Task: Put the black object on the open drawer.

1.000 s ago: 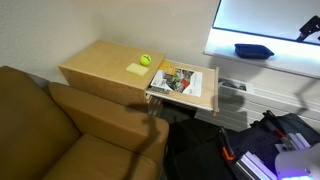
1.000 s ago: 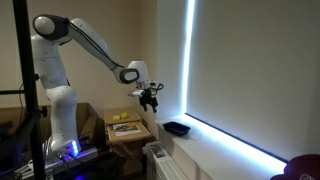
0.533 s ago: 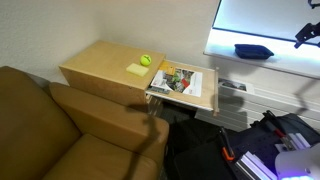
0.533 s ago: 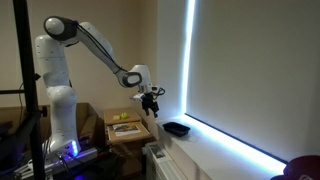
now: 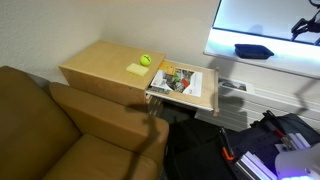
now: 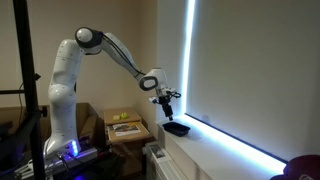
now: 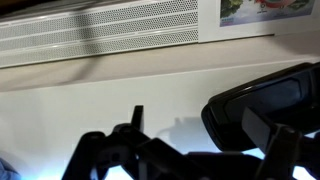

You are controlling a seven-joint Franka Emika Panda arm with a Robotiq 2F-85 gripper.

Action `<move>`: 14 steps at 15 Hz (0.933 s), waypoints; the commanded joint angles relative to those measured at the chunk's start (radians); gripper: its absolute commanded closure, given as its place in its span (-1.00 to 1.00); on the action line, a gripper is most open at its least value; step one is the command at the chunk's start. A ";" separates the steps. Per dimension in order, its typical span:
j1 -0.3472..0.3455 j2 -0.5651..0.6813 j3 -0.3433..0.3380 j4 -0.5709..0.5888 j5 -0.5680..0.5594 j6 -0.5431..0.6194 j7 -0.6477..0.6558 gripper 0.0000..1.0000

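Note:
The black object is a shallow dark bowl-like thing lying on the white window sill; it also shows in an exterior view and at the right of the wrist view. My gripper hangs well above it and to the side, and only its tip shows at the right edge of an exterior view. In the wrist view my gripper is open and empty; one finger shows against the object's near rim, the other against bare sill. The open drawer sticks out of the wooden side table and holds several colourful items.
A tennis ball and a yellow note lie on the side table. A brown couch stands in front of it. A vent grille runs below the sill. Dark bags and gear lie on the floor.
My arm has stretched toward the window and the gripper has come down a little, still in mid-air to the side of the black object. The object has not moved.

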 commanded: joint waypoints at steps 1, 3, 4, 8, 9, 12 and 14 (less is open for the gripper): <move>-0.032 0.017 0.031 0.040 -0.018 -0.039 0.049 -1.00; -0.033 0.039 0.031 0.079 -0.018 -0.072 0.077 -1.00; -0.030 0.056 0.027 0.081 -0.047 -0.082 0.069 -1.00; -0.042 0.196 0.051 0.188 0.058 -0.183 0.272 -1.00; -0.044 0.232 0.059 0.214 0.089 -0.167 0.323 -1.00; -0.048 0.327 0.072 0.302 0.160 -0.166 0.471 -1.00; -0.033 0.394 0.068 0.355 0.192 -0.144 0.591 -1.00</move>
